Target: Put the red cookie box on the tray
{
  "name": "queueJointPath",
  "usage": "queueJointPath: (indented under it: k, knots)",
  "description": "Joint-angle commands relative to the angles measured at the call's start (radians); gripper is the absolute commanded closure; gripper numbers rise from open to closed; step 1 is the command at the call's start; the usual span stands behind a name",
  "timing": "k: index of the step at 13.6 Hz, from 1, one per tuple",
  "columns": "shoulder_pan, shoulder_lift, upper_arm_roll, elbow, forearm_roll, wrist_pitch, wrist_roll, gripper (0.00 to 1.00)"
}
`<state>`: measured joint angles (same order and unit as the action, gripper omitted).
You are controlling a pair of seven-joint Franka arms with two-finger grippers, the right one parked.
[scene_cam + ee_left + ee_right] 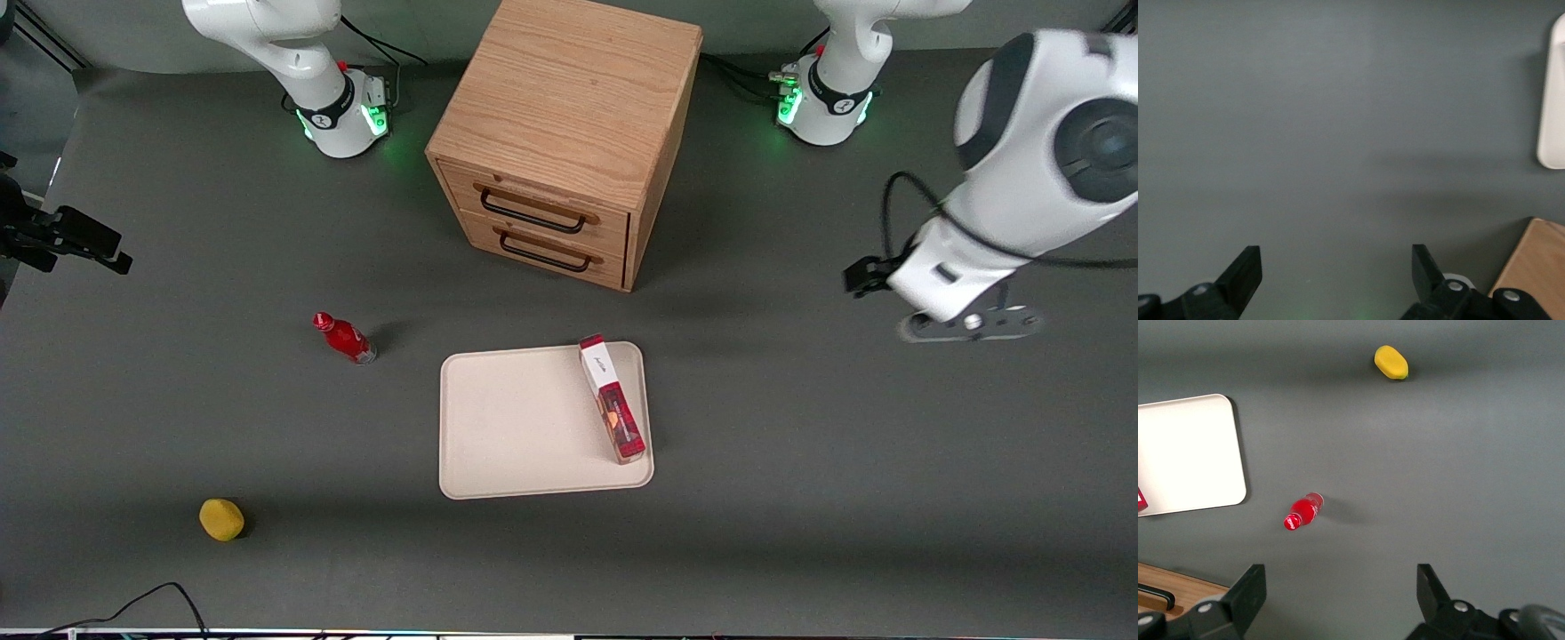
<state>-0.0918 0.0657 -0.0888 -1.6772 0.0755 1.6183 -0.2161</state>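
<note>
The red cookie box [612,400] lies flat on the cream tray [516,427], along the tray's short edge toward the working arm's end, with its white label end pointing at the cabinet. Nothing touches the box. My left gripper [1337,267] hangs open over bare grey table toward the working arm's end, well apart from the tray, with nothing between its fingers. Two rounded corners of the tray [1555,100] show in the left wrist view. In the right wrist view most of the tray [1185,453] shows, with a sliver of the box [1141,500] at its edge.
A wooden two-drawer cabinet [569,133] stands farther from the front camera than the tray; its corner [1535,260] is near my gripper. A small red bottle [345,338] and a yellow object [221,519] lie toward the parked arm's end.
</note>
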Motion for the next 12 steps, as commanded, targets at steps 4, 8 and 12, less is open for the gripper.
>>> queueJointPath:
  k: [4,8,12]
  knots:
    - [-0.016,-0.158,0.164,-0.115,-0.022,0.008,0.159,0.00]
    - [-0.014,-0.153,0.213,-0.092,-0.017,0.031,0.260,0.00]
    - [-0.016,-0.145,0.213,-0.075,0.009,0.031,0.264,0.00]
